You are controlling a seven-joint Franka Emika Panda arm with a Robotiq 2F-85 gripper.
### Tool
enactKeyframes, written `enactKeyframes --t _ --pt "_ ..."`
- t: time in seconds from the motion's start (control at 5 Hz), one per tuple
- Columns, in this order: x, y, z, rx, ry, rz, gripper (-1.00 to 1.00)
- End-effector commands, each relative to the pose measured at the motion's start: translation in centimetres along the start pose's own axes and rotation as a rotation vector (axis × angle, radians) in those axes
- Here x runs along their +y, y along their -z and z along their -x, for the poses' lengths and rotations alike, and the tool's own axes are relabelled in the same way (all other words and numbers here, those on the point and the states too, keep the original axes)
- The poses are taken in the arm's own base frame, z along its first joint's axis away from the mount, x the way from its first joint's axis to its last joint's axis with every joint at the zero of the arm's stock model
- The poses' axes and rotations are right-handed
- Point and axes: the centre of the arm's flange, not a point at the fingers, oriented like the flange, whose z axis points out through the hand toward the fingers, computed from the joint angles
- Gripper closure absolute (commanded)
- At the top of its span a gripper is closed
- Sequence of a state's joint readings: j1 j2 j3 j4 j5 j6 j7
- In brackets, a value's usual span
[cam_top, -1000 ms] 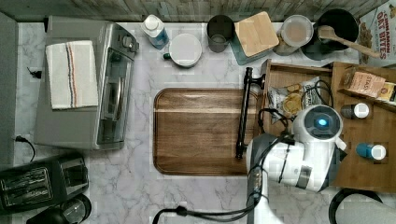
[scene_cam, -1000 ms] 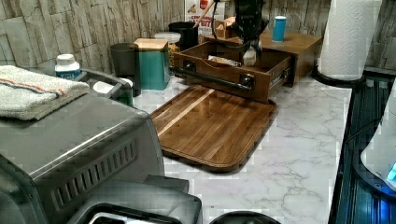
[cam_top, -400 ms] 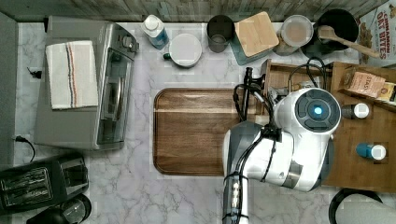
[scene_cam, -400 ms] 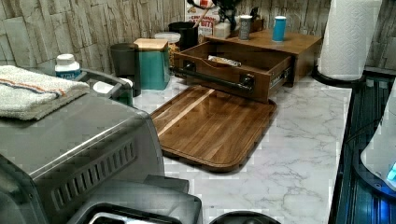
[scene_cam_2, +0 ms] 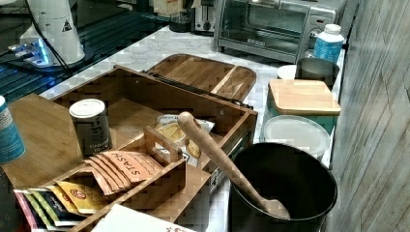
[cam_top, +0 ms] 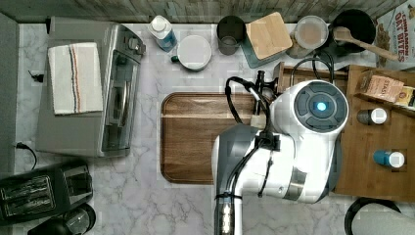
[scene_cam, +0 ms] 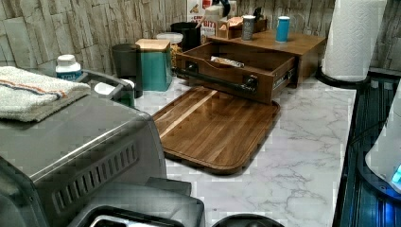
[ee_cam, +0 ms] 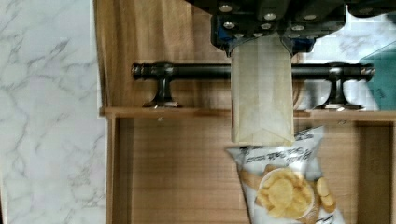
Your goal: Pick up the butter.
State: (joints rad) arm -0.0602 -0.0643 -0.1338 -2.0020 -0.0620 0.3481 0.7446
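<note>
We're in a kitchen. Marble counter [cam_top: 147,196], toaster oven [cam_top: 93,93] and toaster [cam_top: 44,191] along one side. Black pot [scene_cam_2: 283,188] holding a wooden spoon [scene_cam_2: 217,159].

top view overhead, side views opposed, drawer [scene_cam: 236,71] shared

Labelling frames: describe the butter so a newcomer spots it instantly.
Find the open wooden drawer with the black bar handle. In the wrist view, the butter hangs above that handle, held in the gripper. It is a plain cream stick, unlike the printed chip bag lying in the drawer.
</note>
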Motion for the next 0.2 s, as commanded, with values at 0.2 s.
enactKeyframes --t 0.2 --pt "-1.89 9.99 10.83 -0.024 0.020 -0.217 1.00"
